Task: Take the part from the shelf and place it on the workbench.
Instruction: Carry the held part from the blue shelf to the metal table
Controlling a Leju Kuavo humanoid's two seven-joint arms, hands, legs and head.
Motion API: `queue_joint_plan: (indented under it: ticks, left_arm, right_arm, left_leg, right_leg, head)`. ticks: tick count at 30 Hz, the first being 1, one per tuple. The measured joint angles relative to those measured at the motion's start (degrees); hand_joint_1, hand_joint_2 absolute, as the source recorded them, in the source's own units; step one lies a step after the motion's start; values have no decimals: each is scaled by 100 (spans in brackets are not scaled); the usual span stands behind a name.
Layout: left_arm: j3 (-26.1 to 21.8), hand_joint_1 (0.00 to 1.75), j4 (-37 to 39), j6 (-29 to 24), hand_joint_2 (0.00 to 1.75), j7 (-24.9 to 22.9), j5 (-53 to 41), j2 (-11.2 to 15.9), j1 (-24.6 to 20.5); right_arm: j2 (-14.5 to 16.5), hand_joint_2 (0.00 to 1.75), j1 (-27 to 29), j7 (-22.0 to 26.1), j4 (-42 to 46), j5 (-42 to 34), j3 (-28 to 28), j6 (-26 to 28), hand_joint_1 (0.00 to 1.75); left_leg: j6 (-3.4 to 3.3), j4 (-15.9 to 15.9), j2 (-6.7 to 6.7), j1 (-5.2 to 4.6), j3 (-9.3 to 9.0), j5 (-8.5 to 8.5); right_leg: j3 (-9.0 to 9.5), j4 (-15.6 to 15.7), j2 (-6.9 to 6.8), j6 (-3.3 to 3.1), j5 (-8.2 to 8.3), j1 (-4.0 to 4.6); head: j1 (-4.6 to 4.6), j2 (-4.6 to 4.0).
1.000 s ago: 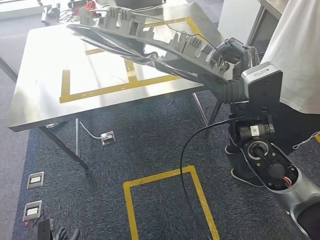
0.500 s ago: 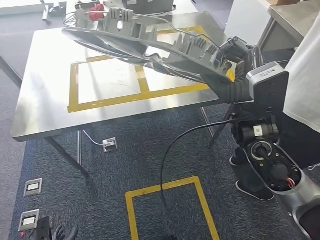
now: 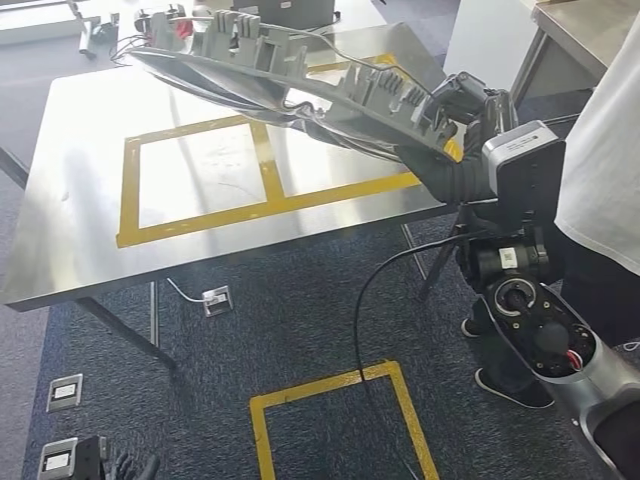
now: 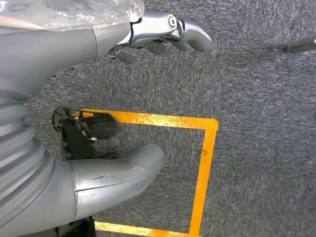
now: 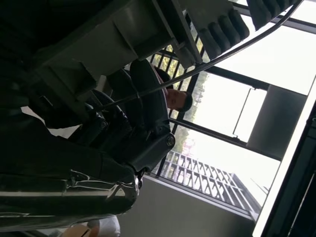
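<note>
Right hand: my right hand (image 3: 460, 105) is clamped on the near end of the part (image 3: 287, 85), a long grey ribbed moulding with wires trailing along it.
Left hand: my left hand (image 4: 123, 98) hangs low over the carpet with thumb and fingers apart, holding nothing.
Part: it hangs tilted above the workbench (image 3: 75, 240), reaching out across the yellow tape rectangles (image 3: 264, 170), not yet resting on the steel.
Change: over the last second the bench has slid about in my head view, so I have been shifting my stance; the part has kept its place over the top.
Meaning: I judge the carry nearly done; lowering and letting go remain.
Nearby: a person (image 3: 604, 170) stands close by my right arm.
</note>
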State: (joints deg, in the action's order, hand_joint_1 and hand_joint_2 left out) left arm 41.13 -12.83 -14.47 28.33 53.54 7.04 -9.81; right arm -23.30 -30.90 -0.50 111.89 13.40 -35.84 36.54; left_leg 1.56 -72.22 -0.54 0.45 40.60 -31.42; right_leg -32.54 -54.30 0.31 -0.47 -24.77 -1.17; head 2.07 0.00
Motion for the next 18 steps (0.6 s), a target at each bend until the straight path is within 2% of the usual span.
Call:
queue_joint_plan:
  ticks: [1, 3, 4, 5, 8, 10, 11, 13, 14, 15, 16, 17, 18]
  left_arm:
    - [0, 0, 0, 0, 175, -1, -2, 1, 2]
    - [0, 0, 0, 0, 175, -1, -8, 5, -3]
    - [0, 0, 0, 0, 175, -1, -11, 8, -9]
    - [0, 0, 0, 0, 175, -3, -12, 10, -13]
    - [0, 0, 0, 2, 175, -9, -12, 11, -11]
    - [0, 0, 0, 5, 175, -8, -13, 9, -14]
    - [0, 0, 0, 6, 175, -7, -13, 7, -19]
    - [0, 0, 0, 8, 175, -5, -13, 5, -22]
    - [0, 0, 0, 8, 175, -5, -12, 4, -19]
    - [0, 0, 0, 9, 175, -5, -12, 3, -15]
    - [0, 0, 0, 9, 175, -5, -12, 1, -13]
    - [0, 0, 0, 9, 175, -5, -12, -2, -11]
    - [0, 0, 0, 10, 175, -4, -12, -6, -10]
  right_arm:
    - [0, 175, 5, -4, 0, 0, -2, 2, 175]
    - [0, 175, 4, -16, 2, 0, -5, 9, 175]
    - [0, 175, -2, -25, 4, 3, -4, 15, 175]
    - [0, 175, -9, -41, 6, 10, -3, 23, 175]
    - [1, 175, -18, -103, 9, 45, -5, 42, 175]
    - [-1, 175, -29, -127, 9, 64, -8, 46, 175]
    - [-2, 175, -36, -132, 9, 69, -7, 49, 175]
    - [-2, 175, -45, -137, 9, 75, -8, 58, 175]
    - [-2, 175, -44, -141, 8, 76, -9, 62, 175]
    - [-2, 175, -43, -147, 8, 77, -11, 65, 175]
    - [-2, 175, -43, -153, 7, 77, -16, 66, 175]
    - [-2, 175, -44, -159, 6, 78, -21, 66, 175]
    - [-2, 175, -50, -163, 5, 78, -25, 66, 175]
  left_leg:
    - [-6, 188, 6, 7, -29, 180]
    - [-34, 996, 14, 10, -316, 690]
    - [-58, 1360, 18, -1, -450, 818]
    - [-91, 1584, 20, -15, -535, 897]
    - [-191, 1680, 16, -37, -586, 893]
    - [-247, 1724, 14, -16, -637, 891]
    - [-275, 1742, 14, -8, -664, 886]
    - [-323, 1741, 15, -23, -693, 853]
    - [-337, 1737, 15, -30, -710, 834]
    - [-345, 1732, 14, -36, -732, 809]
    - [-345, 1723, 10, -38, -761, 780]
    - [-337, 1710, 4, -39, -796, 746]
    - [-322, 1695, -5, -39, -831, 704]
  right_leg:
    - [32, -1, 6, 8, -24, -4]
    - [110, -1, 12, 41, -80, -7]
    - [134, -3, 14, 64, -103, -2]
    - [140, -5, 16, 92, -122, 4]
    - [138, 2, 18, 192, -176, 13]
    - [72, -192, 8, 240, -319, 8]
    - [-62, -477, 3, 254, -466, 3]
    - [-502, -1325, -1, 269, -801, 3]
    - [-708, -1677, -1, 276, -894, 3]
    - [-835, -1843, -1, 278, -879, 3]
    - [-848, -1778, -1, 273, -742, 3]
    - [-751, -1492, -2, 260, -510, 3]
    - [-588, -1066, -4, 236, -243, 5]
  head:
    - [-9, 0]
    - [-26, 0]
    - [-37, 0]
    - [-44, 0]
    - [-39, 0]
    - [-8, 0]
    - [21, 0]
    - [82, 0]
    - [102, 0]
    - [119, 0]
    - [132, 0]
    - [149, 0]
    - [173, 0]
